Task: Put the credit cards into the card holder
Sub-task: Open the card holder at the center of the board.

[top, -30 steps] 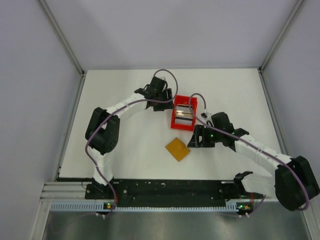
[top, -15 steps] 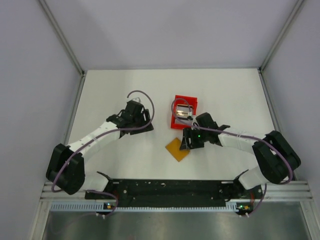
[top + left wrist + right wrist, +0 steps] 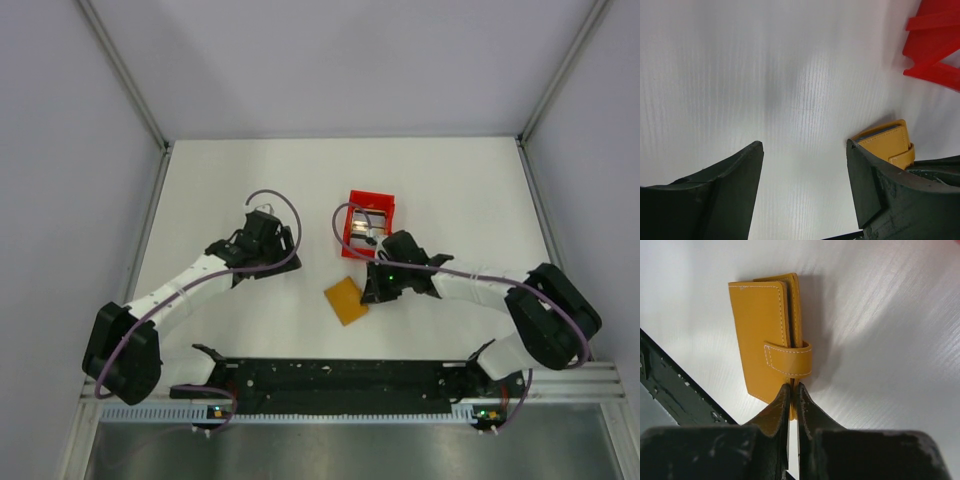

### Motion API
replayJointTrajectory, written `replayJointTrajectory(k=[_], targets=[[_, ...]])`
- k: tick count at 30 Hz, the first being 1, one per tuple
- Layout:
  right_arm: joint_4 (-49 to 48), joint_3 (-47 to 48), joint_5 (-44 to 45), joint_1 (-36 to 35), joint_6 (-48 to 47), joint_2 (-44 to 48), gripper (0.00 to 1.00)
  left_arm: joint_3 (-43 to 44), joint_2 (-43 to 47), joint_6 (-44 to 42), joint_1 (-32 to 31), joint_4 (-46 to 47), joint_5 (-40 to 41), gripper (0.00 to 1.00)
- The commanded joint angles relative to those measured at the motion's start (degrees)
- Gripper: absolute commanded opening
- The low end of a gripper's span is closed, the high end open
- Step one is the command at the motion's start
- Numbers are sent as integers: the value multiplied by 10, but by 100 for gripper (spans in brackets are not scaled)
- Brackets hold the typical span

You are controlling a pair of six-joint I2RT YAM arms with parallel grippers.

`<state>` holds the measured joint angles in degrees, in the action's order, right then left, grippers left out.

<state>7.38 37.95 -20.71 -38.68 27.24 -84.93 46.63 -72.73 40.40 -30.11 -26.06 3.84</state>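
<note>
The card holder, a flat orange-brown wallet with a stitched strap, lies on the white table in front of the red tray. My right gripper is shut on its near edge just below the strap, the fingertips pinching the leather. Light-coloured credit cards lie inside the tray, partly behind a cable. My left gripper hangs open over bare table to the left, nothing between its fingers. The holder shows just past its right finger.
The red raised-rim tray stands mid-table behind the holder; a corner of it appears in the left wrist view. A black rail runs along the near edge. Grey walls close in both sides and the back.
My right gripper has gone from open to shut on the card holder's edge, and the holder has shifted slightly left. The left arm has drawn back from the tray toward the left.
</note>
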Motion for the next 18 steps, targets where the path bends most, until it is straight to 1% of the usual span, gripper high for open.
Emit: replayJointTrajectory(k=[1, 4, 6, 7, 9, 11, 12, 15, 16, 18], targets=[[24, 29, 59, -25, -18, 78, 0, 6, 13, 0, 0, 15, -5, 72], [79, 51, 147, -47, -60, 130, 0, 7, 17, 2, -1, 15, -5, 72], [116, 66, 235, -70, -89, 164, 0, 7, 22, 9, 0, 6, 6, 72], [137, 73, 285, -82, -100, 170, 0, 7, 25, 16, -1, 1, 19, 72], [160, 80, 354, -103, -120, 168, 0, 9, 33, 36, 0, -16, 47, 72], [166, 83, 406, -130, -138, 152, 0, 4, 48, 57, 6, -30, 78, 72], [180, 90, 452, -150, -134, 136, 0, 0, 56, 64, 14, -34, 85, 72], [255, 138, 583, -223, -123, 71, 0, -23, 91, 78, 53, -44, 84, 72], [264, 149, 627, -240, -120, 47, 0, -34, 104, 78, 71, -46, 79, 73], [276, 170, 647, -269, -112, 7, 0, -54, 135, 78, 108, -49, 65, 73]])
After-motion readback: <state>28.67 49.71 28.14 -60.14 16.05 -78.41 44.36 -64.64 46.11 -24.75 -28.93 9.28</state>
